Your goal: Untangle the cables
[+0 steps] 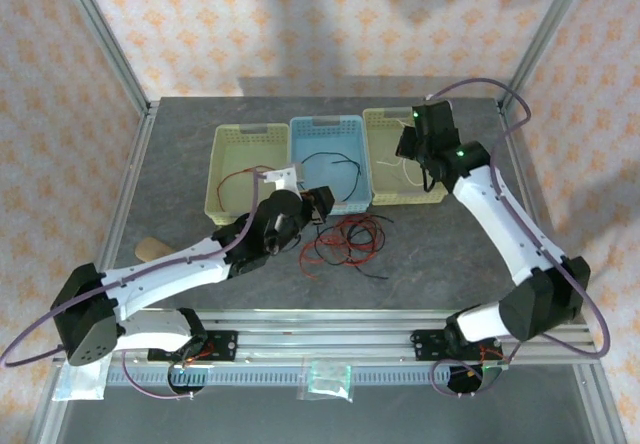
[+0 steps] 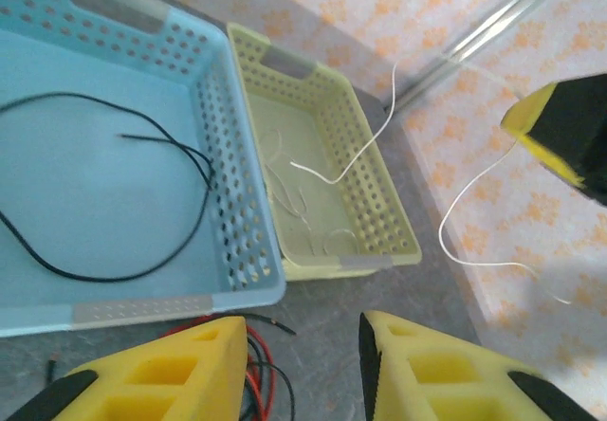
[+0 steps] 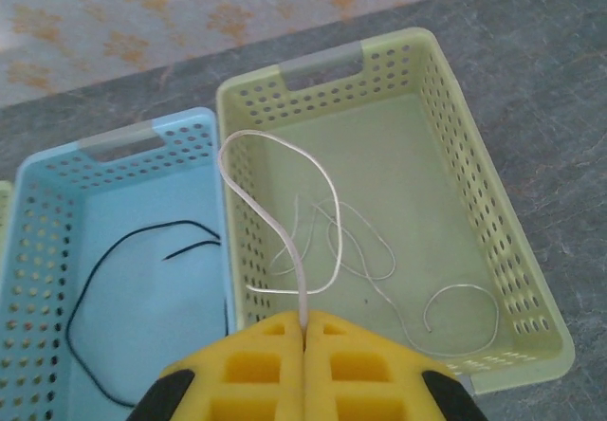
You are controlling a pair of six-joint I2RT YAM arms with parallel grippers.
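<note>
- Orange-flowered wallpaper [image 1: 300,24] closes off the far side and both flanks of the grey stone-look surface [image 1: 450,254] that we see from above.
- Three perforated plastic baskets stand side by side at the back, walls touching: a pale yellow-green left basket [image 1: 222,164], a light blue middle basket [image 1: 298,154] and a pale yellow-green right basket [image 1: 375,154].
- We find a thin black cable [image 2: 204,170] lying in one loose open loop on the floor of the blue basket, with one free end near the middle.
- A thin red cable [image 1: 237,179] lies in the left basket.
- On the bare surface just in front of the blue basket lies a tangle of red and black cables [image 1: 345,239], its loops overlapping; we cannot tell how many wires it holds.
- The left hand [image 2: 302,336] hangs well above the far edge of that tangle. Its yellow fingers [image 2: 142,378] stand apart, and we see nothing gripped between them.
- The right hand [image 3: 303,331] hovers over the middle of the right basket with its yellow fingers pressed together, pinching a pale white cable [image 3: 300,293].
- From the pinch this white cable rises, bends into a tall loop and drops back into the right basket.
- Several more loose white cables [image 3: 462,287] rest on that basket's floor, one curled into a near ring by the near right corner.
</note>
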